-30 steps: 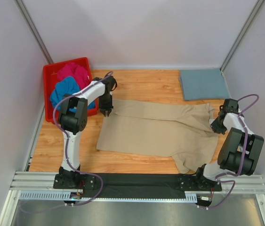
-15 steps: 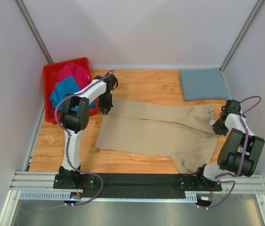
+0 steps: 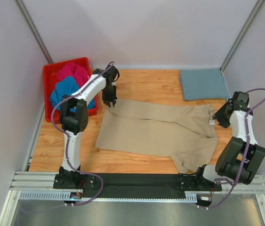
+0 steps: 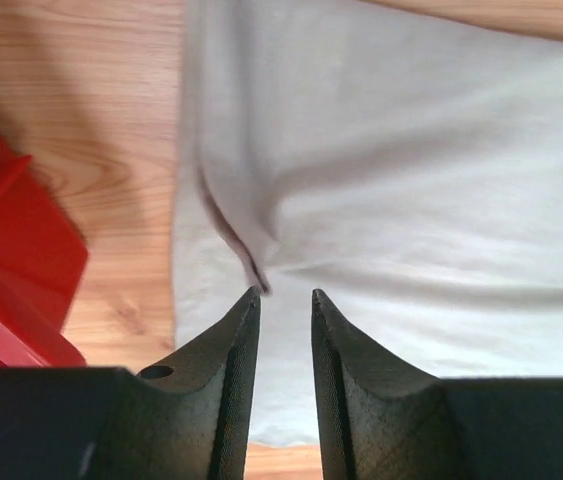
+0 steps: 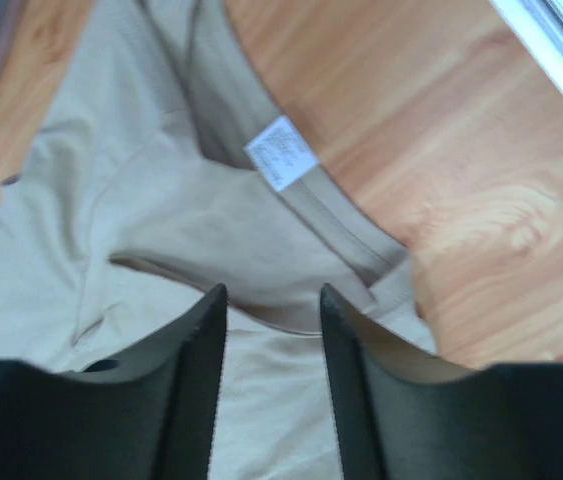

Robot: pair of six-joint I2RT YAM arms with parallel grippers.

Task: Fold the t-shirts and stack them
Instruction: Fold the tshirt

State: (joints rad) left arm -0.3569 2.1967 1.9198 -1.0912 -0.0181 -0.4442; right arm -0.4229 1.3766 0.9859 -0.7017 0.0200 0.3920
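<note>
The beige t-shirt (image 3: 156,129) lies spread across the middle of the table, collar to the right. My left gripper (image 3: 111,102) hovers over its far-left corner, jaws slightly apart and empty; in the left wrist view (image 4: 286,295) a small raised crease (image 4: 239,235) sits just ahead of the fingertips. My right gripper (image 3: 219,120) is open and empty over the collar, and the white label (image 5: 281,152) shows ahead of it in the right wrist view (image 5: 271,290). The grey-blue t-shirt (image 3: 203,84) lies folded at the back right. The magenta (image 3: 73,72) and bright blue (image 3: 64,92) t-shirts sit in the bin.
The red plastic bin (image 3: 49,75) stands at the back left, close to my left arm; its corner shows in the left wrist view (image 4: 11,270). Enclosure walls stand on three sides. Bare wood (image 3: 61,141) lies left of the beige shirt.
My left gripper has moved toward the back, to the shirt's far-left corner. My right gripper has shifted back, still over the collar. The beige shirt has barely moved.
</note>
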